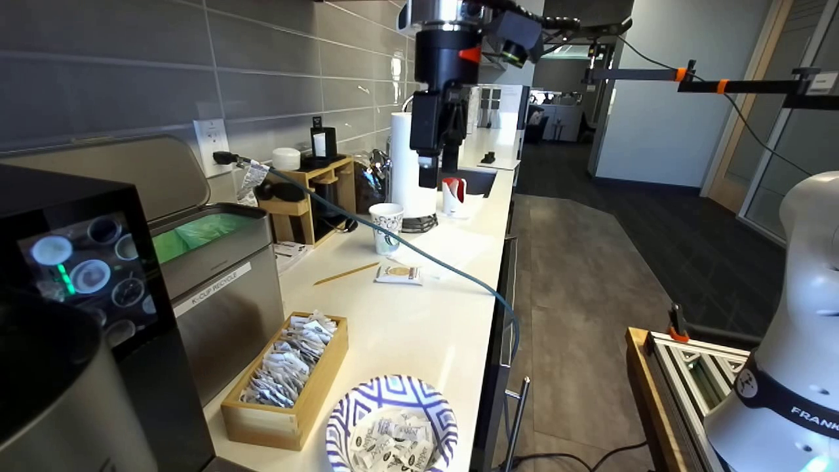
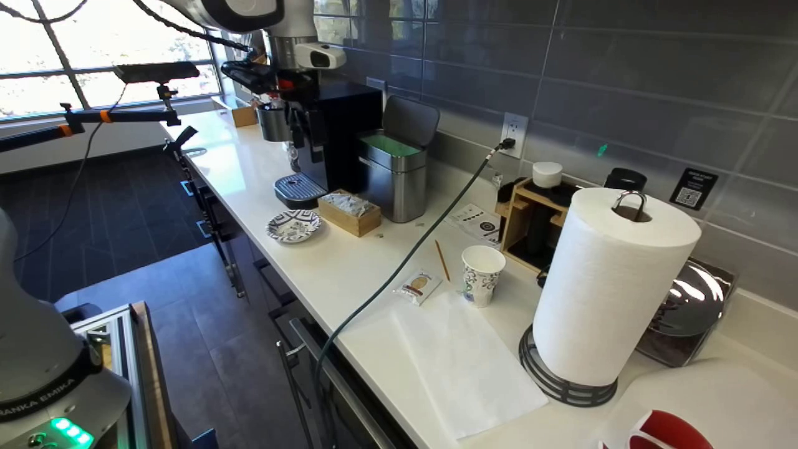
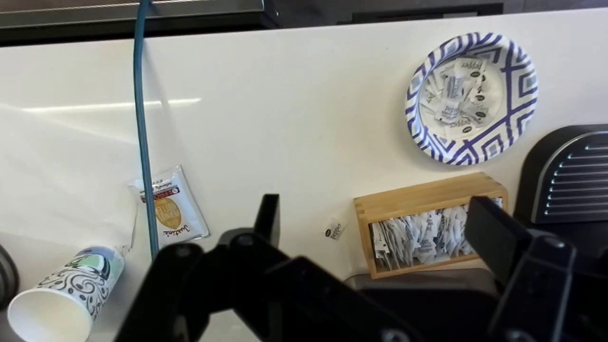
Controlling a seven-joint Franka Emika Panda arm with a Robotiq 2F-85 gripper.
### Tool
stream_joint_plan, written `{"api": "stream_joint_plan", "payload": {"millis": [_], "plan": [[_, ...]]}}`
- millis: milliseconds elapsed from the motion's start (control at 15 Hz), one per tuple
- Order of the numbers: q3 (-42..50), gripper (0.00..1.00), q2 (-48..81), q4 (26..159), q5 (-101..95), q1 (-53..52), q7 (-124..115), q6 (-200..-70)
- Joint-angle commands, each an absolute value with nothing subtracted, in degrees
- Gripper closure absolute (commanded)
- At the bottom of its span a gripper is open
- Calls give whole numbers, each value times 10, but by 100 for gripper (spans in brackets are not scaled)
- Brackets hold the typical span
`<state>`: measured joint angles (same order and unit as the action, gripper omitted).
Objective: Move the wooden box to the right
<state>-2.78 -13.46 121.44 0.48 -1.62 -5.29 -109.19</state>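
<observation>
I judge this is the approach, with the grasp not yet made. My pincer (image 3: 375,213) hangs high above the surface (image 3: 294,109), its 2 fingers (image 3: 496,235) spread wide and holding nothing. The wooden box (image 3: 422,195), filled with packets (image 3: 422,237), sits well below the pincer, nearer 1 finger in the wrist view. Next, I think, I need to centre over it, turn to close across its short width, and descend clear of the patterned plate (image 3: 521,92) before shifting it right.

Blue/wht plate (image 3: 515,102) w/ pepper pkts (image 3: 453,90) on worktop (image 3: 285,118). Sachet (image 3: 175,209) nr paper cup (image 2: 481,280), thin stick (image 1: 346,273) close by. Blue cable (image 3: 138,95) from wall socket (image 2: 516,126) over worktop edge. Kitchen roll (image 2: 611,287) upright; bin (image 2: 399,190) lid up, green liner (image 2: 391,144) inside.
</observation>
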Motion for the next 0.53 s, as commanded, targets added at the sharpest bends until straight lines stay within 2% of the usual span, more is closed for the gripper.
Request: {"api": "stream_joint_plan", "payload": {"millis": [0,267,467], "plan": [[-27,0,-123,1208,4,-17,-53,-1092],[-27,0,-125,1206,4,-16,-53,-1092],[-19,0,-93,1236,7,-11,-44,-1210]]}}
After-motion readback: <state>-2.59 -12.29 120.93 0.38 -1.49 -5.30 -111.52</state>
